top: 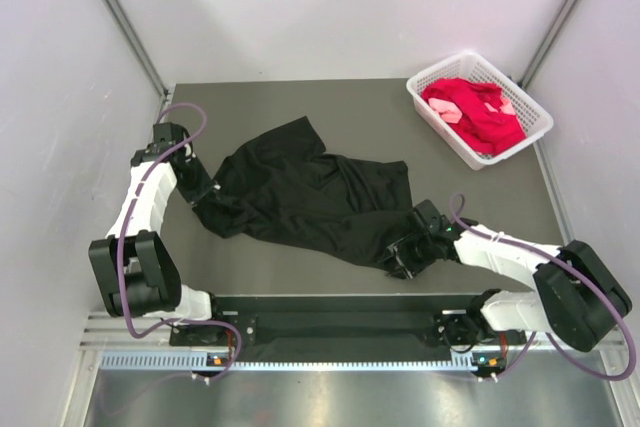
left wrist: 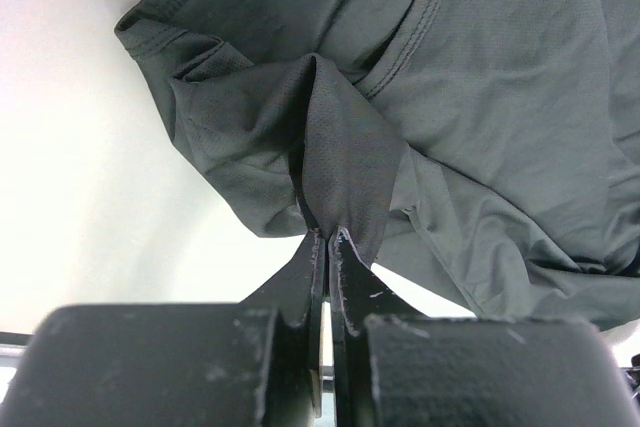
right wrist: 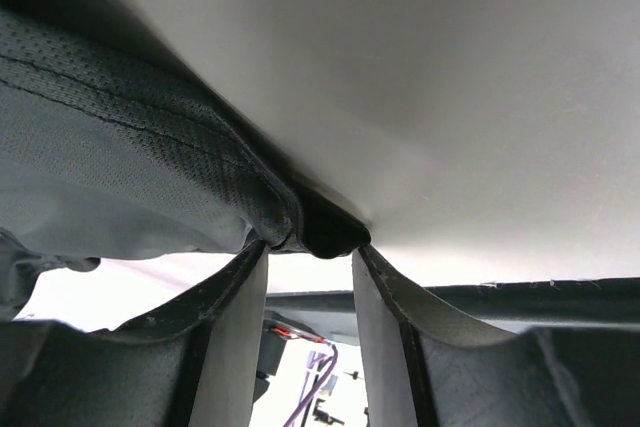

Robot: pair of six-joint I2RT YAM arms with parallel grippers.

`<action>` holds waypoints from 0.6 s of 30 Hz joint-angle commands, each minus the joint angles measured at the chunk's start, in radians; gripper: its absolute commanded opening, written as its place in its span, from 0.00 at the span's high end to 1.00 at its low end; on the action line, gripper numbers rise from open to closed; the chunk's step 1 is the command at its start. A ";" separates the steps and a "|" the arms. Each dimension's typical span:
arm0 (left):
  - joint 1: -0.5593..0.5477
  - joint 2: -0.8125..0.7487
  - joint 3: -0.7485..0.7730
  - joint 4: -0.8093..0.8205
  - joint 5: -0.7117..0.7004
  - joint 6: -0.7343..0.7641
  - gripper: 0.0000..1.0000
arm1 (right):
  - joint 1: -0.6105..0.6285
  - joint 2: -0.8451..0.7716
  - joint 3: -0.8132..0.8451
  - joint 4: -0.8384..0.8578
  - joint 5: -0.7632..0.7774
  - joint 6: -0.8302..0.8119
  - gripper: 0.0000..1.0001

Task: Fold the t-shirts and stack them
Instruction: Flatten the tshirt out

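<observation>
Cloth shows in both wrist views. Left gripper [left wrist: 325, 237] has its fingers [left wrist: 352, 282] pressed together on a pinched peak of the black t-shirt [left wrist: 480, 97]. The fabric fans out from the tips and spreads ahead and to their right. Right gripper [right wrist: 310, 244] has its fingers [right wrist: 235, 317] partway apart. A rolled, stitched hem of the same shirt lies between the tips, which have not yet closed on it. The rest of that edge runs off to their left.

I judge the shirt to be light, thin and wholly limp. It is a fine mesh knit that bunches wherever it is pinched, sags under its own weight and keeps no shape unless spread flat. It should not slip from a closed pinch, though a pinch may catch one layer where two are wanted. The best holds are the double-stitched hems, sleeve edges and corners, one at each side, drawn apart to pull out creases.

Beyond both sets of fingertips the shirt lies crumpled across the middle of the grey table [top: 300, 107], which looks smooth and matte, so cloth should slide on it. Far ahead of the right fingertips, at the far right corner, a white basket [top: 530, 112] holds a red t-shirt [top: 480, 112] and a pale pink t-shirt [top: 447, 113], tangled together. Plain pale walls [top: 330, 7] close the table in on three sides.
</observation>
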 commanded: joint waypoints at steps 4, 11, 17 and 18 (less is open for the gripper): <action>-0.001 -0.016 -0.003 0.019 0.007 0.017 1.00 | 0.007 0.011 -0.029 -0.084 0.123 0.000 0.60; 0.000 -0.019 -0.012 0.024 0.009 0.017 1.00 | -0.024 0.045 0.040 -0.170 0.202 -0.109 0.58; 0.000 -0.018 -0.009 0.022 0.006 0.020 1.00 | -0.030 0.089 0.077 -0.199 0.216 -0.199 0.58; 0.000 -0.018 -0.009 0.022 0.004 0.020 1.00 | -0.030 0.107 0.080 -0.190 0.216 -0.210 0.59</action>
